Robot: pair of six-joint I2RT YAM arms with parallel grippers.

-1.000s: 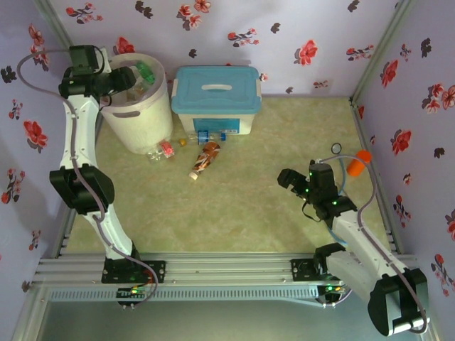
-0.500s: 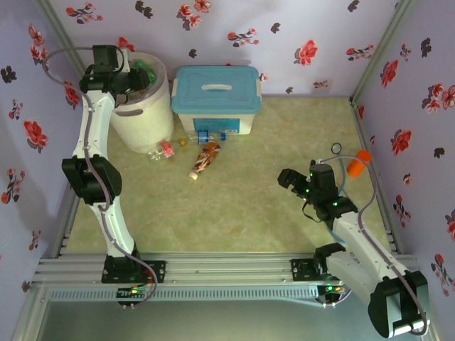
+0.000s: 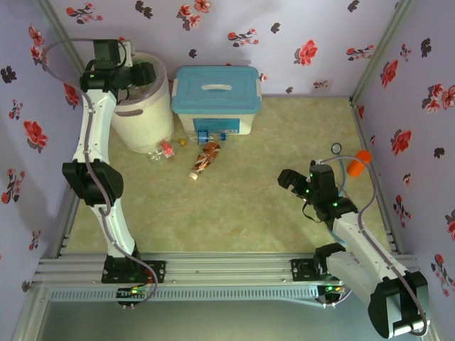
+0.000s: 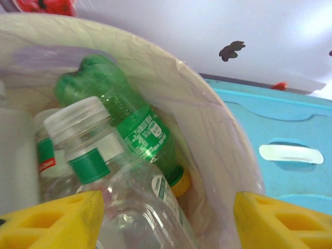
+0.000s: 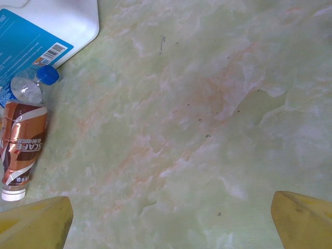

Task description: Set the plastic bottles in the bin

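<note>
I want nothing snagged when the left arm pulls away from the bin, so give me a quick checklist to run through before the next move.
1. Left gripper open and empty: ok, fingers spread wide above the bin, gripping nothing.
2. Green bottle inside the bin: ok, it lies against the liner.
3. All bottles binned: not ok. A brown-labelled bottle, a blue-capped bottle and a red-labelled bottle lie on the table.
4. Right gripper open: ok, over bare table.
5. Room left in the bin: cannot tell.
</note>
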